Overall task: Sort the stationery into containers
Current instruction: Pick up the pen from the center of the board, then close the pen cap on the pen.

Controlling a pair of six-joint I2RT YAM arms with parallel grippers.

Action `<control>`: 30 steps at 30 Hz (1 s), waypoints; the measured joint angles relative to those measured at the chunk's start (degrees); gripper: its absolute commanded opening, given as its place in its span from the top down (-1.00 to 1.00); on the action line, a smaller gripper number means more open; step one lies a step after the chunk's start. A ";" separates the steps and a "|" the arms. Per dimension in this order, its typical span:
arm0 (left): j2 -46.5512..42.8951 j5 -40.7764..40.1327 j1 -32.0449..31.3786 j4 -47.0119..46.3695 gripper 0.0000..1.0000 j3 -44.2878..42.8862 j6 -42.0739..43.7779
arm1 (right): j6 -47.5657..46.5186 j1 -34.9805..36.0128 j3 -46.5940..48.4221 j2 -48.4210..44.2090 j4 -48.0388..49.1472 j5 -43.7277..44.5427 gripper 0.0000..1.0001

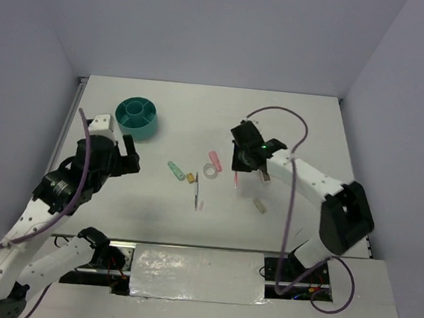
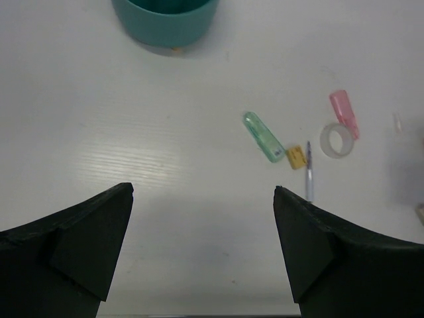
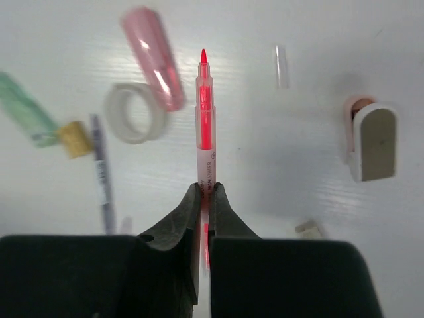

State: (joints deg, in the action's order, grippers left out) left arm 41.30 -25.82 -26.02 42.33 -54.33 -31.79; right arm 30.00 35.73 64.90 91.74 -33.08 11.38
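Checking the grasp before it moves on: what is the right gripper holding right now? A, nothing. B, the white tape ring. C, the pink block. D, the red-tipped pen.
D: the right gripper is shut on the red-tipped pen, whose tip sticks out past the jaws.

My white table [image 1: 305, 123] carries the teal organizer [image 1: 137, 117]; mid-table I see mint block [image 1: 174, 170], orange piece [image 1: 191, 177], pen [image 1: 196, 191], tape ring [image 1: 211, 171], pink block [image 1: 214, 159]

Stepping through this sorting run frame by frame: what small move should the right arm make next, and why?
Probably lift straight up a little. The right gripper is shut on the red pen, with the tape ring and pink block close beside it; rising first should clear them before carrying it left to the teal organizer at the far left.
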 measured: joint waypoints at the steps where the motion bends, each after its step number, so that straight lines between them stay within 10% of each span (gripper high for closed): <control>1: 2.19 1.60 -0.81 -0.26 -0.99 -0.68 -0.72 | -0.02 0.09 0.07 -4.09 -0.07 0.22 1.00; 12: 33.83 0.98 -35.06 -10.23 -0.52 -7.08 -10.93 | -0.44 0.85 -2.95 -35.19 -10.97 3.50 1.00; 30: 55.25 -0.94 -36.79 -15.02 -0.17 -11.13 -13.25 | -2.47 0.90 -4.24 -42.69 -21.42 7.52 1.00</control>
State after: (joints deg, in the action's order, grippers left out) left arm 96.55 -26.76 -62.81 27.31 -65.45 -45.04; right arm 27.53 36.62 60.66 49.06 -54.50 18.90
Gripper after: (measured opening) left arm 0.591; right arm 0.039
